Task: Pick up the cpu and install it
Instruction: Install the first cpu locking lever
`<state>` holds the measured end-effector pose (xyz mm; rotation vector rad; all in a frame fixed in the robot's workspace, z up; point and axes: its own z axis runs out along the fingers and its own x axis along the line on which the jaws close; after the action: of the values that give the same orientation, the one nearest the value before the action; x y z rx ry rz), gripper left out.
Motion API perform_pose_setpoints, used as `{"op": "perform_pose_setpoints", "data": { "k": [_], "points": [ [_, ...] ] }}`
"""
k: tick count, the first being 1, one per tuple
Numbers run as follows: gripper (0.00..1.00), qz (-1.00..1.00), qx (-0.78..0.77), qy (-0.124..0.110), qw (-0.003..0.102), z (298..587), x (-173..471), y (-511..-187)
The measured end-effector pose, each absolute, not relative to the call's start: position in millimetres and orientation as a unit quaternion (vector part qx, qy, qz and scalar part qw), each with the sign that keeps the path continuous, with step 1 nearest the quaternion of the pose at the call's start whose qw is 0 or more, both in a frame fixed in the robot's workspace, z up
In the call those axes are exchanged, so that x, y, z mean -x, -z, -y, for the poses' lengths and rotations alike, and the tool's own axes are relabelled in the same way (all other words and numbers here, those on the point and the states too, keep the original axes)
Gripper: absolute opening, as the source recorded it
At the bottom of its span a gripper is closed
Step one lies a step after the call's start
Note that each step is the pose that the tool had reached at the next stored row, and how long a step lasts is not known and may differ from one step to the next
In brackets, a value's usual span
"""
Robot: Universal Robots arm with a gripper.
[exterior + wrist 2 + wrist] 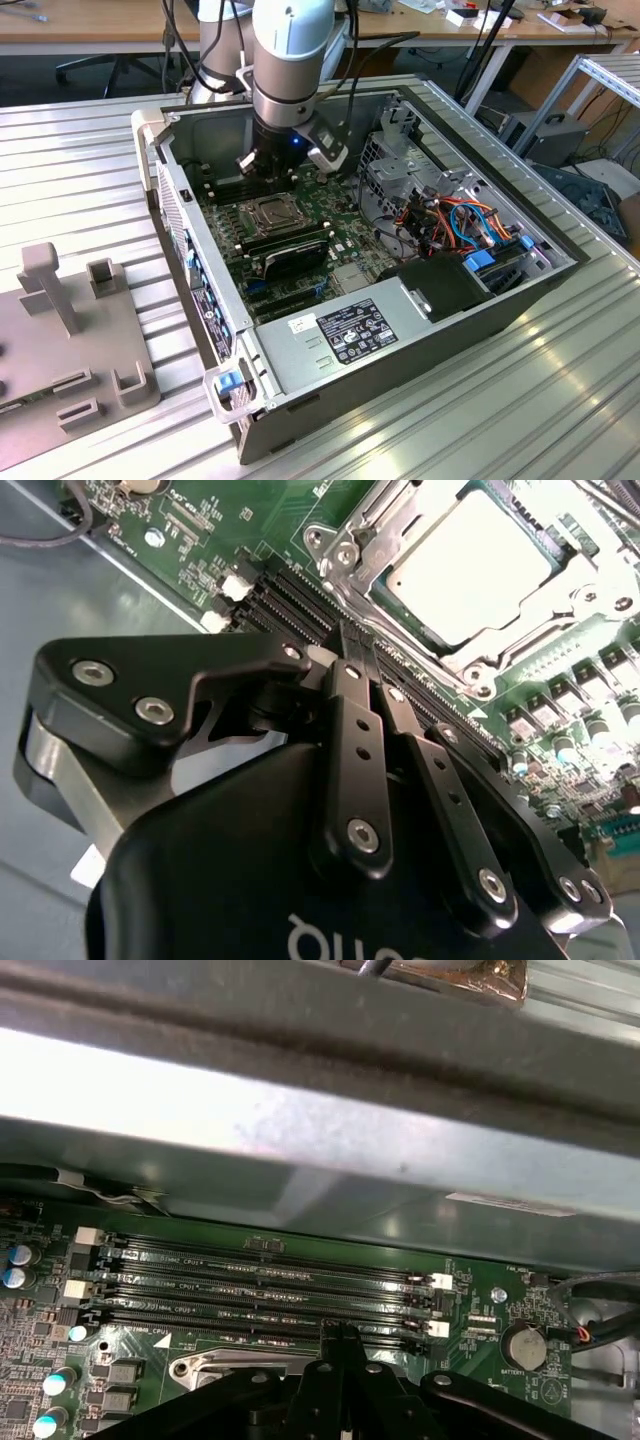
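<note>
The cpu [470, 570], a flat square chip with a bright silver top, lies in the socket on the green motherboard [200, 520], with the metal retention frame [345, 550] around it. In the exterior view the socket [270, 213] sits mid-board inside the open computer case [190, 240]. My gripper [358, 658] hangs just above the memory slots [260, 1280] beside the socket. Its black fingers [340, 1345] are pressed together with nothing between them. In the exterior view the gripper [270, 180] is directly behind the socket, low inside the case.
The case's metal wall [300, 1110] rises close behind the memory slots. A coin battery [522, 1345] sits at the slots' end. A power supply [350, 335], a drive cage with orange and blue cables [450, 220] and a black card [290, 255] crowd the case. A grey fixture [70, 330] stands outside.
</note>
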<state>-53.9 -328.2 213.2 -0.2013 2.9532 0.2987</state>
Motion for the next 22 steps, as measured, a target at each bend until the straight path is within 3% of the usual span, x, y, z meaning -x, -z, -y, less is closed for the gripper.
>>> {"op": "perform_pose_setpoints", "data": {
  "k": [17,22],
  "points": [
    [0.11,-0.989,0.068,-0.098,0.083,328.2,54.0,-217.3],
    [0.11,-0.993,0.069,-0.066,0.068,328.2,54.0,-217.3]
  ]
}}
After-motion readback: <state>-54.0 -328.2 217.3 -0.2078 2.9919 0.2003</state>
